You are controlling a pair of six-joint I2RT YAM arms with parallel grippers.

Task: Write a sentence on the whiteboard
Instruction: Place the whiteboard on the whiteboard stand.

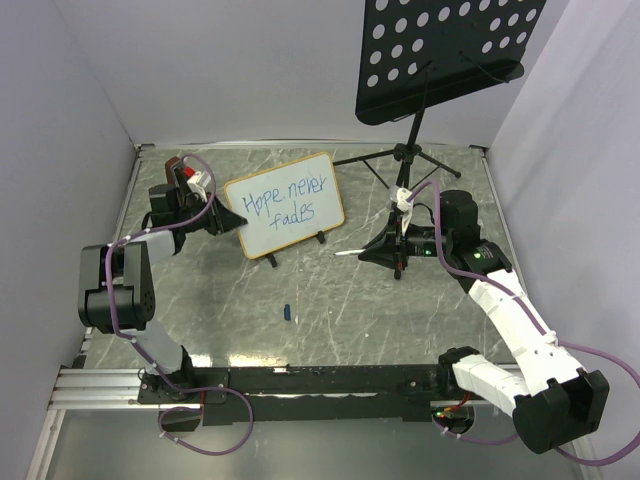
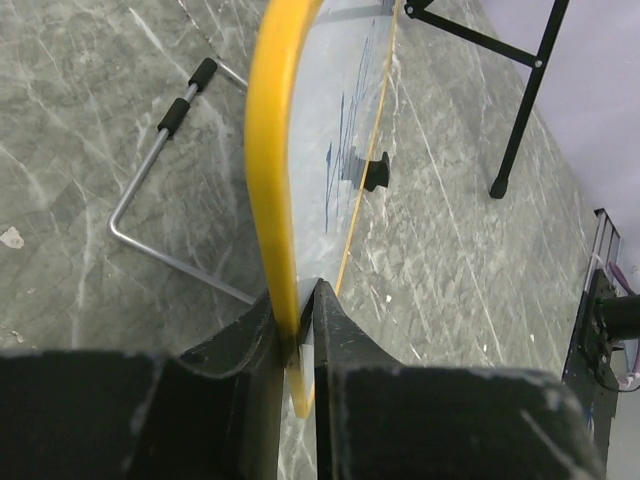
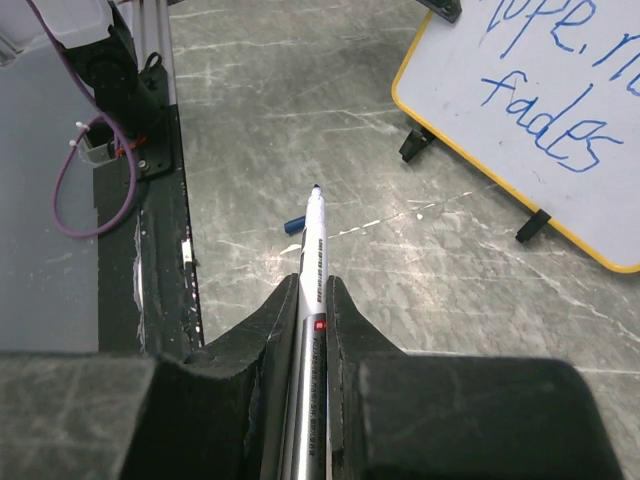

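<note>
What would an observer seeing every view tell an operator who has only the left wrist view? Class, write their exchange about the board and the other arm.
Operator: I see the whiteboard edge-on. What's written?
Observer: The sentence reads "Hope never fades", blue, two lines.
Operator: And the right gripper?
Observer: Shut on a marker, bare tip clear of the board.
Operator: Its cap?
Observer: A small blue piece, likely the cap, lies on the table in front of the board.
</note>
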